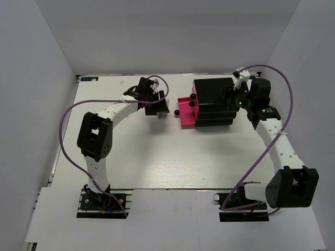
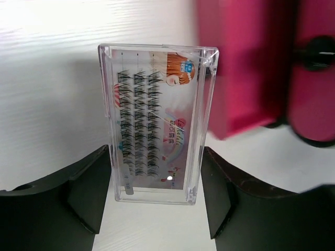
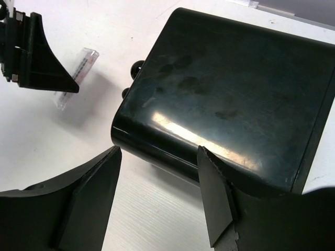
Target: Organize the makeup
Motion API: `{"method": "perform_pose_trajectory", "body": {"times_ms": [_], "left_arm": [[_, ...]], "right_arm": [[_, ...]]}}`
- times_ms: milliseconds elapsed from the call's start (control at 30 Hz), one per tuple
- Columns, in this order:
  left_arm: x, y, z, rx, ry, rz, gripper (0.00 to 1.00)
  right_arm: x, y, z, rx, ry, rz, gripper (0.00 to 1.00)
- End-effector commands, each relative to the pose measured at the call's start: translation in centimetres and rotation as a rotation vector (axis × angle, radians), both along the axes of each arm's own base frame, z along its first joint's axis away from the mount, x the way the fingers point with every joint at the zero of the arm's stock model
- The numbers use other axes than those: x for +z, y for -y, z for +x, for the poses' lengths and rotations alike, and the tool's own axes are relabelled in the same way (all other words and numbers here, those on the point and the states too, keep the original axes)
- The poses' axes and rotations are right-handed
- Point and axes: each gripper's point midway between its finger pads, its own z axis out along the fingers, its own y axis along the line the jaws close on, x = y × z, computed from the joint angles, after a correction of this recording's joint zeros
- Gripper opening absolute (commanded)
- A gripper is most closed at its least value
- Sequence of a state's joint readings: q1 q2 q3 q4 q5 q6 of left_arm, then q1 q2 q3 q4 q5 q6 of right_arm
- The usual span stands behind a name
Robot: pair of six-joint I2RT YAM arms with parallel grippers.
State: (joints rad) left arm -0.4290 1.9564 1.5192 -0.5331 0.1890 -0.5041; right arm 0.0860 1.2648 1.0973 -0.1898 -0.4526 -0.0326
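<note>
A: Currently, what's the left gripper [image 2: 155, 151] doing?
B: Pinching the clear lash case [image 2: 154, 120] by its long sides, just left of the open pink drawer [image 1: 184, 112].
A: And the right gripper [image 3: 157, 151]?
B: Fingers spread, over the black box [image 3: 230, 94] corner.

Pale table [image 1: 157, 167] bears black box [image 1: 212, 94]; lash case [image 2: 154, 120] held above the table.

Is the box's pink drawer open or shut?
Open. One pink drawer sticks out from the left side of the black box, and its pink inside is showing.
</note>
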Motion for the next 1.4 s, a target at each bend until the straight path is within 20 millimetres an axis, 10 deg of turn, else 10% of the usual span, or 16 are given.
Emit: {"method": "perform_pose_trajectory", "body": {"times_ms": [0, 633, 1367], "left_arm": [[5.1, 4.8, 0.4, -0.092, 0.09, -0.223, 0.18], [6.9, 12.2, 1.9, -0.065, 0.087, -0.431, 0.18], [7.0, 13.0, 0.3, -0.076, 0.091, -0.604, 0.18]], "right_arm": [[0.6, 0.2, 0.5, -0.001, 0.036, 0.012, 0.65], [0.9, 0.8, 0.4, -0.004, 0.04, 0.024, 0.65], [1.2, 1.1, 0.2, -0.003, 0.044, 0.037, 0.65]]}}
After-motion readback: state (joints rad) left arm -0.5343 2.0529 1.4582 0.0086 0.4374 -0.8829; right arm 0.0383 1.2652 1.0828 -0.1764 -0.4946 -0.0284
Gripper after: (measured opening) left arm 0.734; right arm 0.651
